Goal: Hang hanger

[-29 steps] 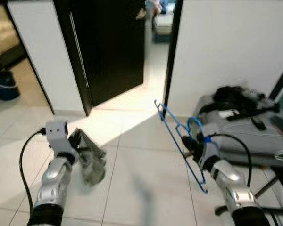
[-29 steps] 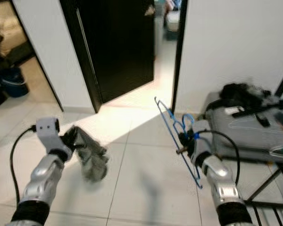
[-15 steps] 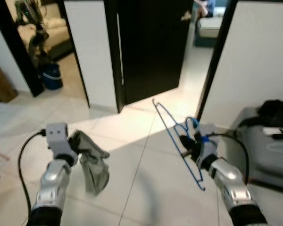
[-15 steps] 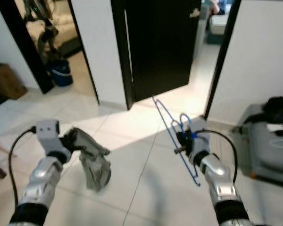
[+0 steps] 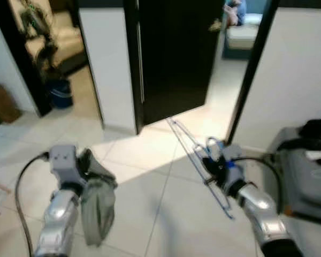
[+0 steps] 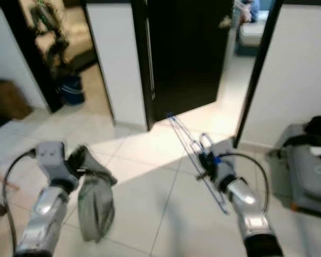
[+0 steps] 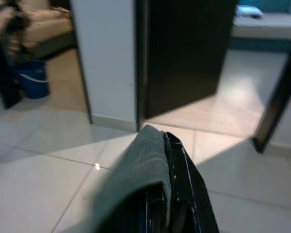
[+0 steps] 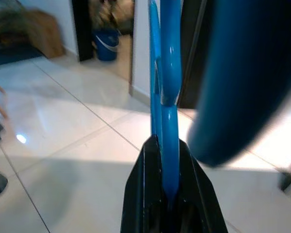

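A blue wire hanger (image 5: 195, 156) is held tilted in the air at the right, its hook (image 5: 212, 144) curling near the wrist. My right gripper (image 5: 214, 167) is shut on the hanger; in the right wrist view the blue bar (image 8: 166, 111) runs up between the black fingers (image 8: 145, 184). My left gripper (image 5: 84, 170) is shut on a grey garment (image 5: 98, 206) that droops below it over the tiled floor. In the left wrist view the grey cloth (image 7: 136, 179) lies folded over the black fingers (image 7: 184, 194).
A dark door (image 5: 174, 53) stands open ahead, with a sunlit doorway (image 5: 227, 80) to its right and a bed beyond. A white wall (image 5: 305, 69) is at the right. A grey suitcase (image 5: 310, 176) with dark things lies at the right. A blue bucket (image 5: 60, 92) sits far left.
The camera has shifted, with the door now nearer and the suitcase further right. The grey garment hangs straighter down from my left gripper. Both grips are unchanged.
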### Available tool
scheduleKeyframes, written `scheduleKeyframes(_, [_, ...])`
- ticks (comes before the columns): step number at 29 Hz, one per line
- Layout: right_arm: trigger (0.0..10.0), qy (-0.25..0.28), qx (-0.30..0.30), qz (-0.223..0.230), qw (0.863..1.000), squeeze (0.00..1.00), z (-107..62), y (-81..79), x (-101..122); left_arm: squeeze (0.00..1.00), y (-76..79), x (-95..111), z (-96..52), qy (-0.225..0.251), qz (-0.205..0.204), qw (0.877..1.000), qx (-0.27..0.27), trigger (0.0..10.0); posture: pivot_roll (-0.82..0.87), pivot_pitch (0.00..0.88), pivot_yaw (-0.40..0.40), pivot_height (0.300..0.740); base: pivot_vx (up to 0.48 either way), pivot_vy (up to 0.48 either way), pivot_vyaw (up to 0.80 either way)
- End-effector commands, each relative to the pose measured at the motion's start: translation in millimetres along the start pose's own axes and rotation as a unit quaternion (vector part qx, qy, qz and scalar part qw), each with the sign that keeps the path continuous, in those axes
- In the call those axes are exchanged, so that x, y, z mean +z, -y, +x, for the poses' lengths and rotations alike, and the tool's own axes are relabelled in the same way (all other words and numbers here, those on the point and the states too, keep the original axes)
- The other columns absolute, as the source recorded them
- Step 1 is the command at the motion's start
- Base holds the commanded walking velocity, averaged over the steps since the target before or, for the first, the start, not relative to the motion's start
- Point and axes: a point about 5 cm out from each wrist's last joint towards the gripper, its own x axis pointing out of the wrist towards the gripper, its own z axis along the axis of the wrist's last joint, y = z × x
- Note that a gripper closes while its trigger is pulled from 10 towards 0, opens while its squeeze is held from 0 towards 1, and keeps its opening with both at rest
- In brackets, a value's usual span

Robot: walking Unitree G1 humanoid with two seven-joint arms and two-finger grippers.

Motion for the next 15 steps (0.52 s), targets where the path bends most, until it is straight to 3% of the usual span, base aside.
scheduleKeyframes(1, [10.0, -0.002, 0.005, 0.003, 1.0, 0.0, -7.7, -4.8, 0, 0.0, 10.4, 4, -3.8, 0.005, 0.005, 1.0, -0.014, 10.0, -0.06, 0.0, 0.026, 0.74, 0.48, 0.0, 0.78])
scheduleKeyframes(9, [10.0, -0.007, 0.017, -0.008, 1.0, 0.0, -15.8, -12.4, -3, 0.0, 17.6, 5, -15.0, 0.001, 0.007, 1.0, -0.01, 10.0, -0.06, 0.0, 0.03, 0.74, 0.48, 0.0, 0.78])
scheduleKeyframes(15, [10.0, -0.013, 0.034, -0.023, 0.999, 0.0, -15.5, -17.3, -2, 0.0, 19.2, 9, -14.7, 0.0, 0.01, 1.0, -0.01, 10.0, -0.06, 0.0, 0.028, 0.74, 0.48, 0.0, 0.78])
